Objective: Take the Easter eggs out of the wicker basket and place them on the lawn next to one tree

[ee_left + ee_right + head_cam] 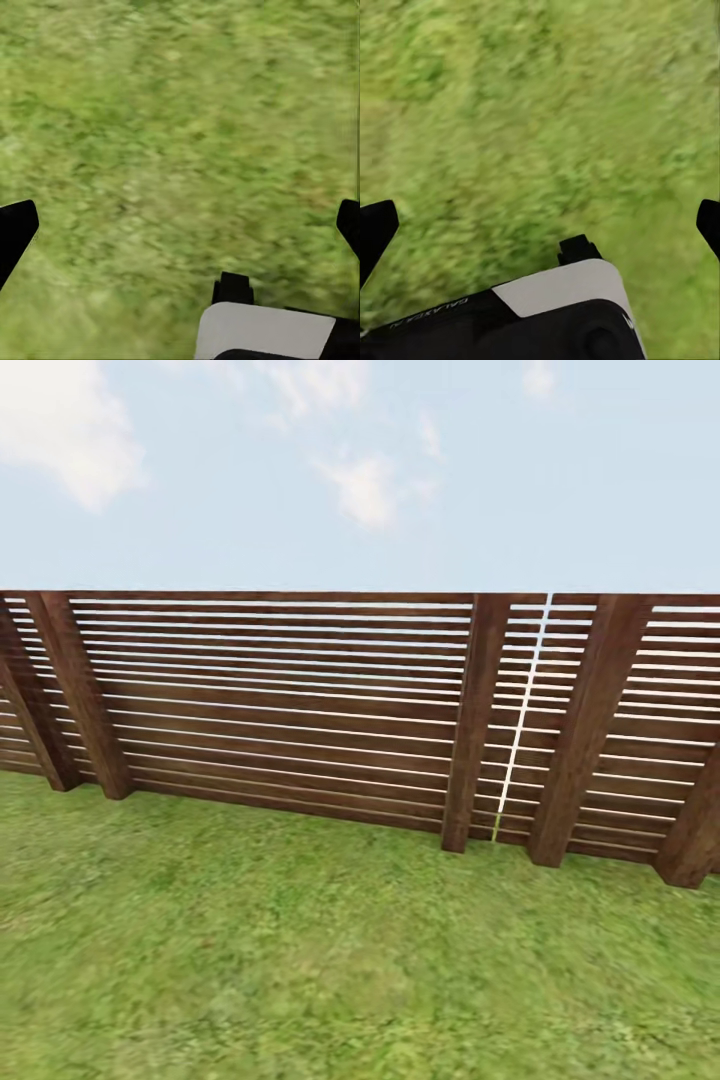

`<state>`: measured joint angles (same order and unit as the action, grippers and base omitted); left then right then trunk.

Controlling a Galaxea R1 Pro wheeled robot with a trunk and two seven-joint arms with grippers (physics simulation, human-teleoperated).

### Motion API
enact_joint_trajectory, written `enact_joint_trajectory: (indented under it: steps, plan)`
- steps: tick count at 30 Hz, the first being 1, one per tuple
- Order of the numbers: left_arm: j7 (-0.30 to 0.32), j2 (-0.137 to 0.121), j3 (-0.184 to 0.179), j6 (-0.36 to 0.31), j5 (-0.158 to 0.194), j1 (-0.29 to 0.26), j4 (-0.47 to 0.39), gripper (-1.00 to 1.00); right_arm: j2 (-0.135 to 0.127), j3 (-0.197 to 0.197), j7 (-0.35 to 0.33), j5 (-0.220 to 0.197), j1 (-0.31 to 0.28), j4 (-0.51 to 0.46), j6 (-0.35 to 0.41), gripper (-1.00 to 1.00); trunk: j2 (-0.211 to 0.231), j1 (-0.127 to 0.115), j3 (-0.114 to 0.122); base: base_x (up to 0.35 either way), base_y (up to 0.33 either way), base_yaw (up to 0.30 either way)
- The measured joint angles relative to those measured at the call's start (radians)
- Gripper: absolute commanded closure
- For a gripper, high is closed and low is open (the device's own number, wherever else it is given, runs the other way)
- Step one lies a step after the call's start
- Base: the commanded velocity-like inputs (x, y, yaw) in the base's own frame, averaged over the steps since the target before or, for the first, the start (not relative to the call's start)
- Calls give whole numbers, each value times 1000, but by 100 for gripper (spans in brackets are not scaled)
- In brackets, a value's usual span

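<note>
Facing the fence (300,710) across bare lawn (300,960), both grippers (180,225) (540,225) hang spread apart and empty over grass, no basket or eggs showing, so it may well wander off searching.

This is an outdoor garden, a fenced grassy yard. A wide lawn (330,960) of mottled green grass runs up to a brown wooden fence (300,710) of horizontal slats set between thick posts. Above the fence there is open blue sky (360,470) with pale clouds.
</note>
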<state>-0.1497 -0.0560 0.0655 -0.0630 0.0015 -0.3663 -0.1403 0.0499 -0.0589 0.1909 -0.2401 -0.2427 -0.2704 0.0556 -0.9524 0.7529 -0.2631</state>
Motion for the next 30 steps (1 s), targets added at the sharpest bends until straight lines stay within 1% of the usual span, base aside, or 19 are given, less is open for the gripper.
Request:
enact_joint_trajectory:
  steps: [2,5,7,10,14,18,19,22,25,28,29,30]
  plan:
    - [0,-4,20,-1,1,-33,0,-100,1,-1,2,-34,-12,-7,-4,-100,14,-8,6,0,0,0]
    - [0,-14,31,0,1,-56,0,-100,1,-1,2,-49,-18,-12,-8,-100,35,-19,16,0,0,0]
    - [0,-23,38,2,2,-63,0,-100,0,-1,2,-54,-20,-13,-12,-100,49,-27,22,0,0,0]
    - [1,-26,45,2,3,-67,0,-100,-2,-1,-2,-56,-21,-14,-17,-100,70,-38,31,0,0,0]
    - [11,-24,48,-2,4,-69,1,-100,-2,-1,-7,-57,-21,-14,-15,-100,98,-54,44,0,0,0]
    - [35,-22,42,1,1,-69,13,-100,-3,1,-8,-57,-20,-14,-6,-100,126,-69,56,0,0,0]
    - [49,-22,40,1,0,-69,15,-100,-4,1,-8,-57,-20,-14,-5,-100,133,-73,59,0,0,0]
    - [118,-18,35,1,-3,-68,29,-100,-4,4,-9,-57,-20,-14,0,-100,154,-84,69,0,0,0]
    - [209,-17,33,-2,-4,-68,43,-100,-2,6,-9,-53,-19,-9,2,-100,175,-96,78,0,0,0]
    - [275,-22,37,-45,1,-68,47,-100,-3,8,-9,-51,-19,-5,2,-100,196,-107,88,0,0,0]
    - [292,-23,38,-73,1,-68,47,-100,-3,8,-9,-51,-19,-4,2,-100,203,-111,91,0,0,0]
    - [296,-23,38,-80,1,-68,47,-100,-3,8,-10,-51,-19,-4,1,-100,210,-115,94,0,0,0]
